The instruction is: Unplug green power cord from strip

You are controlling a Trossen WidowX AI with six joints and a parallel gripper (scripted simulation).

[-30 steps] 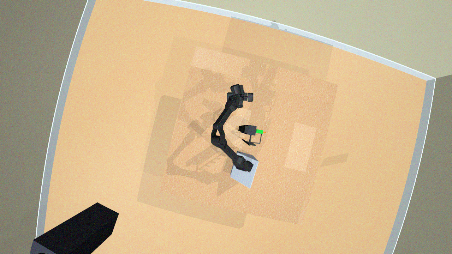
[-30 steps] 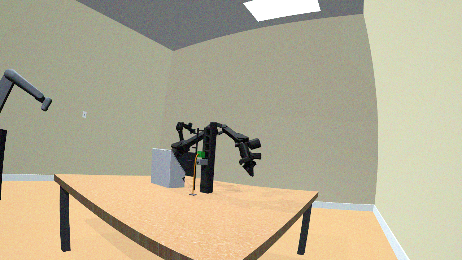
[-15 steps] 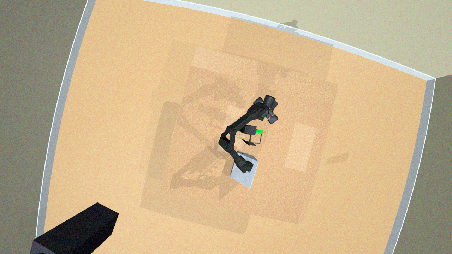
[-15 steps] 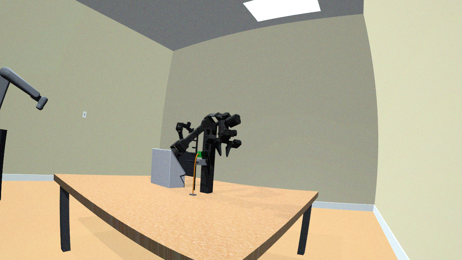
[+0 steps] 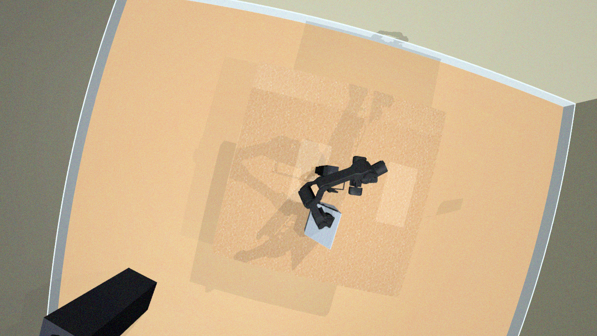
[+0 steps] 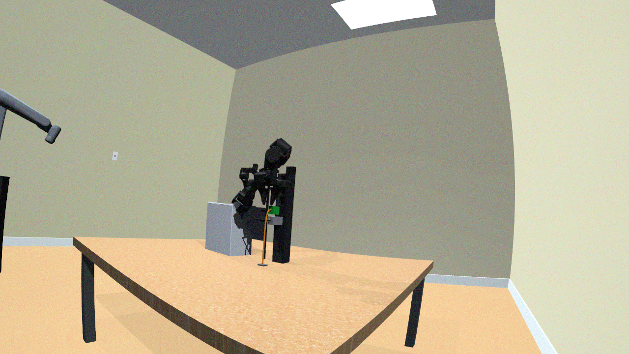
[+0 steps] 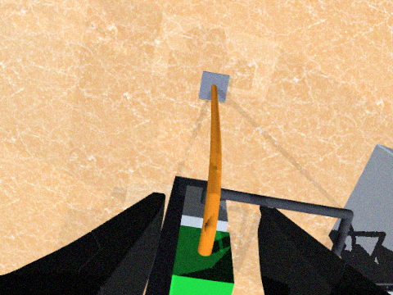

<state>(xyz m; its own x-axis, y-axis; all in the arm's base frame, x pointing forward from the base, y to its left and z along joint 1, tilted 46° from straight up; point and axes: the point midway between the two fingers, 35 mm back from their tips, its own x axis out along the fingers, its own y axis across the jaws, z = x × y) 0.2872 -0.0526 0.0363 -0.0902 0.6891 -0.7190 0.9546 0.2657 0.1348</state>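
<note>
While the gripper (image 7: 210, 279) hangs over the tall black power strip (image 6: 283, 215), its two dark fingers stand partly spread on either side of the green plug (image 7: 199, 290) at the bottom centre of the wrist view, gripping nothing. That plug sits in the strip, and its orange cord (image 7: 213, 170) runs up the frame to a small grey square (image 7: 214, 87) on the table (image 6: 246, 299). In the exterior view, the arm (image 6: 264, 180) bends over the strip at mid-frame, beside the grey block (image 6: 219, 228).
</note>
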